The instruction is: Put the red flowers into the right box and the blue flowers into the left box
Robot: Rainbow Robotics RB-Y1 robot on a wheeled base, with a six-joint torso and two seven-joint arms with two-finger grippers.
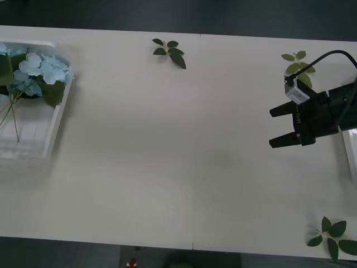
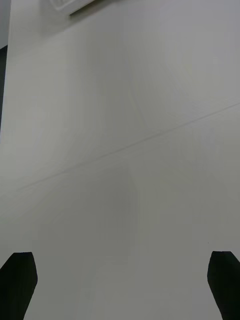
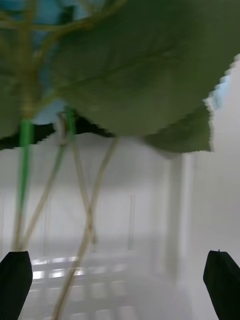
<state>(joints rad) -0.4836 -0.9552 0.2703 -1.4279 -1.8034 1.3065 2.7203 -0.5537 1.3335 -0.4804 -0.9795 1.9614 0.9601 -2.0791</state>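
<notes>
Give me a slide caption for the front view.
Blue flowers lie in the left box; the open right gripper hovers over the table among leaf sprigs.

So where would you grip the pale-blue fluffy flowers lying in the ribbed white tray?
Probably the thin stems, taken from above across their length: they lie bare over the left box floor, while leaves crowd the pale-blue flowers. The left gripper is open over them.
</notes>
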